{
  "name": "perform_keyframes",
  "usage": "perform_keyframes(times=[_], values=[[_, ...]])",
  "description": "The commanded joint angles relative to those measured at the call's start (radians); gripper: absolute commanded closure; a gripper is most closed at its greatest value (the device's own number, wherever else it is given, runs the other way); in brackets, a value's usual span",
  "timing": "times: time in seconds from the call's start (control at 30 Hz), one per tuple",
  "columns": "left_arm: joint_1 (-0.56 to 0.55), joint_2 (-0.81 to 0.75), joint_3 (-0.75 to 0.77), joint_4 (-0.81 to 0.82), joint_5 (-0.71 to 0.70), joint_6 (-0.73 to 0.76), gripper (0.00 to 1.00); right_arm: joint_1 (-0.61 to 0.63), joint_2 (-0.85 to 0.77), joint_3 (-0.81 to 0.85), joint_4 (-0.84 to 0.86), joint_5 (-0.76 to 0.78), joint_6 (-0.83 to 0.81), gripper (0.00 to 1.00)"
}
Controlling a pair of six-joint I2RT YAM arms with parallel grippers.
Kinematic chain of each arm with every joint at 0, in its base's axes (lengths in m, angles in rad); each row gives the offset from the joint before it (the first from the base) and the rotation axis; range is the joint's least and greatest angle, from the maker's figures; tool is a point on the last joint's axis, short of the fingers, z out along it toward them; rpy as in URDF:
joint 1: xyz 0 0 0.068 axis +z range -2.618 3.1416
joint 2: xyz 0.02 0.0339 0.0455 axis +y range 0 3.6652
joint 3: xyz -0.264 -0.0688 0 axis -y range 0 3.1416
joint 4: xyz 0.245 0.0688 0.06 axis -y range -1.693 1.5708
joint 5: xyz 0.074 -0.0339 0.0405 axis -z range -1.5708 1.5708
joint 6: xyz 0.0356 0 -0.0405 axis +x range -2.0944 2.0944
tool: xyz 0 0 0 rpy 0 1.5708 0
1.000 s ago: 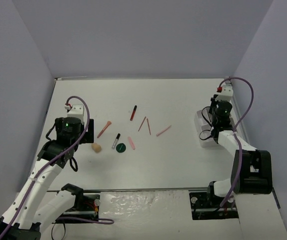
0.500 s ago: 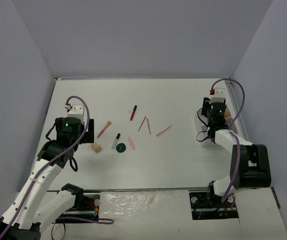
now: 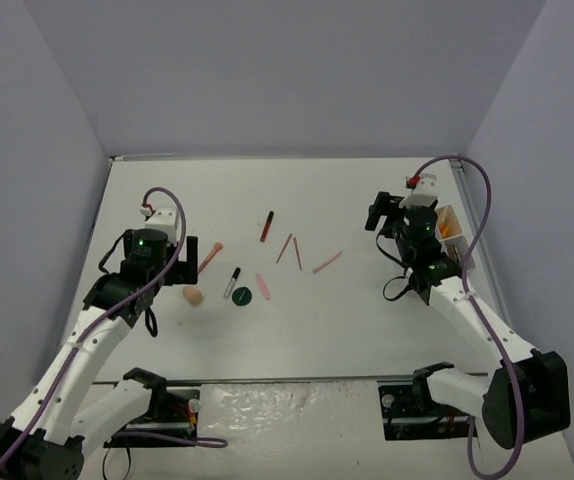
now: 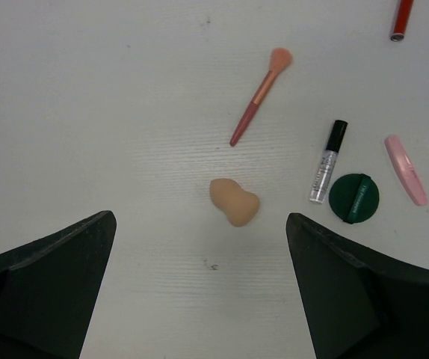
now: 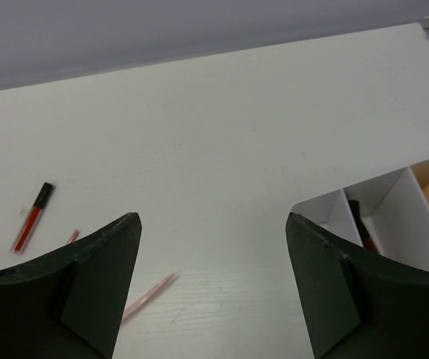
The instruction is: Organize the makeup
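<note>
Sponge [image 4: 234, 202]: bare table on every side, open from above.
Green disc [image 4: 353, 198]: clear tube [image 4: 327, 161] just beside it on one flank, pink stick [image 4: 405, 170] near on the other, with narrow gaps.
Brush [image 4: 259, 96]: lies apart from the rest.
Wide bare strip between pink pencil [image 5: 149, 294] and white tray [image 5: 403, 221], whose dividers stand upright.

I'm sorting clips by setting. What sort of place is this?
Likely a robot lab test cell, not a home: plain lavender walls box in a white table, with the left arm and right arm bolted at its near edge.
</note>
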Motion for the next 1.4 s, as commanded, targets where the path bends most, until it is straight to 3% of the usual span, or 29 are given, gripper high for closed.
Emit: perform_keyframes(times=[0.0, 0.17, 0.33, 0.53, 0.9, 1.37], values=[[0.008, 0.166, 0.111, 0.103, 0.161, -0.053, 0.03, 0.003, -0.167, -0.036, -0.057, -0.065, 0.117, 0.16], [-0.003, 0.354, 0.244, 0.163, 0.24, -0.104, 0.03, 0.001, -0.303, -0.084, -0.103, -0.107, 0.121, 0.04], [-0.04, 0.578, 0.358, 0.227, 0.24, -0.171, 0.03, 0.001, -0.412, -0.134, -0.12, -0.134, 0.108, 0.01], [-0.12, 0.82, 0.547, 0.233, 0.199, -0.165, 0.04, 0.001, -0.426, -0.18, -0.116, -0.181, 0.12, 0.0], [-0.151, 1.119, 0.766, 0.23, 0.209, -0.151, 0.19, 0.0, -0.452, -0.243, -0.096, -0.232, 0.144, 0.0], [-0.159, 1.239, 0.871, 0.156, 0.161, -0.092, 0.51, 0.0, -0.464, -0.265, -0.104, -0.257, 0.156, 0.0]])
